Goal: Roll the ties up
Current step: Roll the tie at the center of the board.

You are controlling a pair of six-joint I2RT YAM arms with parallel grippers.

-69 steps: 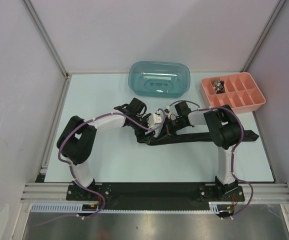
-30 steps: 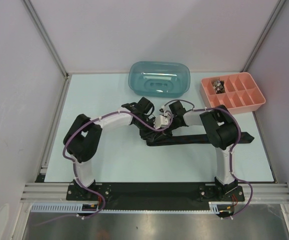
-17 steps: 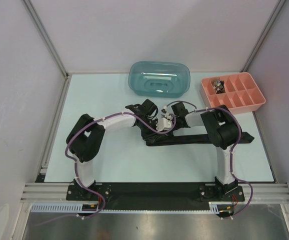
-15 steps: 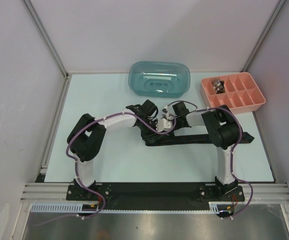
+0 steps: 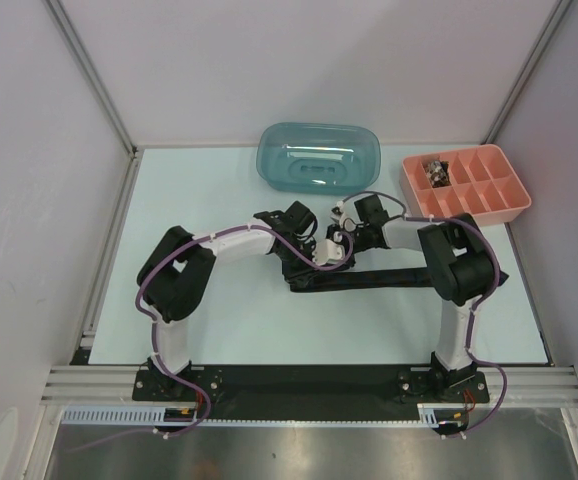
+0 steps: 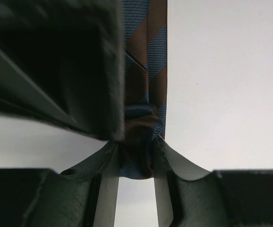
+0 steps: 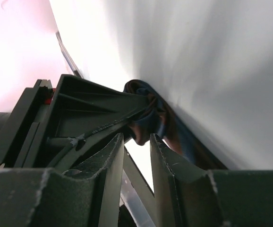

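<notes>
Shortening from frame left, the tie [image 5: 399, 277] is being rolled. The left hand [image 6: 136, 142] clenches it; right hand [image 7: 135, 137] grip unclear.

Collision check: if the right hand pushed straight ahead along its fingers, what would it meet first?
The right hand would meet the bunched tie first, almost at its tips; the left hand sits close beside it. Depth is unclear.
</notes>
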